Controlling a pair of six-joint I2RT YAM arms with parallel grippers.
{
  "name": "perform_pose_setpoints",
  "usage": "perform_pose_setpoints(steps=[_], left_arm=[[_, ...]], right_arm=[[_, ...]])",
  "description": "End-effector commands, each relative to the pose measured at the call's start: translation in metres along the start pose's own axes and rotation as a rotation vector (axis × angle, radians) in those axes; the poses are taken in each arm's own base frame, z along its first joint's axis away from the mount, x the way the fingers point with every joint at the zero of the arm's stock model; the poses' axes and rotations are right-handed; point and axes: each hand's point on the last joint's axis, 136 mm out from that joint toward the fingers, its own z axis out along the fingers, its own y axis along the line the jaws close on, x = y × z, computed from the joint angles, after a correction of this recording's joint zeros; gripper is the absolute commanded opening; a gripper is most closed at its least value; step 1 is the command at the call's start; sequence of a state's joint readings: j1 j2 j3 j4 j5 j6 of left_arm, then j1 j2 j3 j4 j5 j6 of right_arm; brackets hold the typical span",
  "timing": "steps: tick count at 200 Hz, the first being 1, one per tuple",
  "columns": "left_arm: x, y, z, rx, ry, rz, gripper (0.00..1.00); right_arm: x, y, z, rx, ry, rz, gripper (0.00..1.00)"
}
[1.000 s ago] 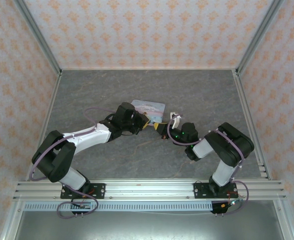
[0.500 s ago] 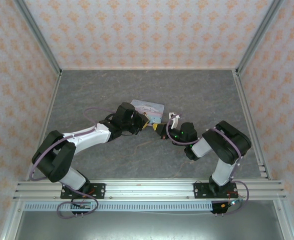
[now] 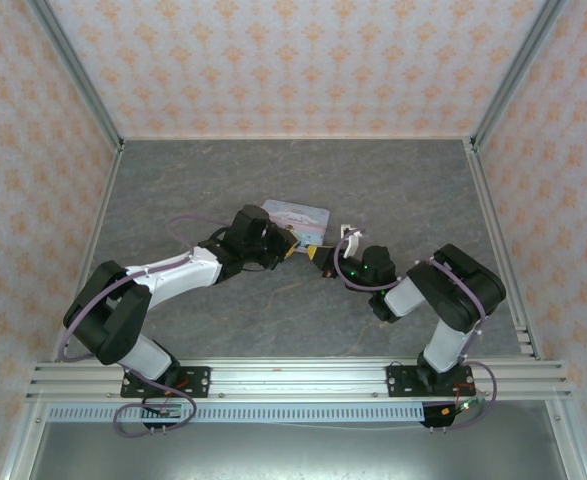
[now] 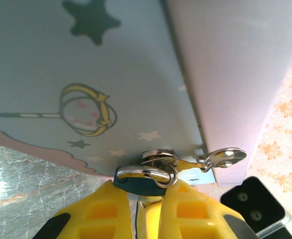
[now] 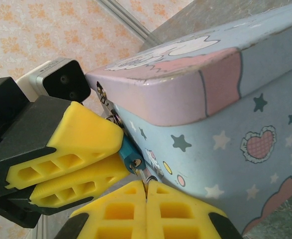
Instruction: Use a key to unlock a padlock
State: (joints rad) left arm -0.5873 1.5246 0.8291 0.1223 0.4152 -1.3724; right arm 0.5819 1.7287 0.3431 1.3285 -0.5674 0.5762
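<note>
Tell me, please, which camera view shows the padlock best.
Right wrist: the teal padlock shows its body and keyhole end clearly. Left wrist shows mainly its shackle; in top external it is too small to tell.

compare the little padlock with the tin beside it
The padlock is tiny and dark teal; the tin is far bigger, pale blue with pink and stars. The padlock is pinched in the left hand; the tin lies on the table. Both are bluish.
</note>
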Motion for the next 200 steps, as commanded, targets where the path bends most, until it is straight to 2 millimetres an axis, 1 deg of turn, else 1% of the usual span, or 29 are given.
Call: perform_pose_setpoints(steps=[1,31,49,102,168,200], left_arm=[[0.006,-0.031,-0.012,0.109,0.013,0.027,0.11],[0.007,-0.037,-0.013,0.131,0.019,0.013,0.11],[0.007,-0.039,-0.015,0.139,0.018,0.012,0.11],[0.008,-0.04,-0.015,0.139,0.021,0.01,0.11],[0.008,-0.036,-0.014,0.13,0.02,0.007,0.11],[0.008,-0.037,-0.014,0.131,0.021,0.005,0.11]], right_arm=[[-0.018,0.019,0.001,-0.071,-0.056,-0.032,0.0],[-0.009,0.016,0.009,-0.077,-0.015,-0.025,0.0],[-0.005,0.012,0.009,-0.061,-0.008,-0.023,0.0],[-0.013,0.014,0.008,-0.053,-0.04,-0.031,0.0],[-0.025,0.014,-0.003,-0.023,-0.11,-0.019,0.0],[-0.03,0.018,-0.004,-0.035,-0.124,-0.017,0.0]])
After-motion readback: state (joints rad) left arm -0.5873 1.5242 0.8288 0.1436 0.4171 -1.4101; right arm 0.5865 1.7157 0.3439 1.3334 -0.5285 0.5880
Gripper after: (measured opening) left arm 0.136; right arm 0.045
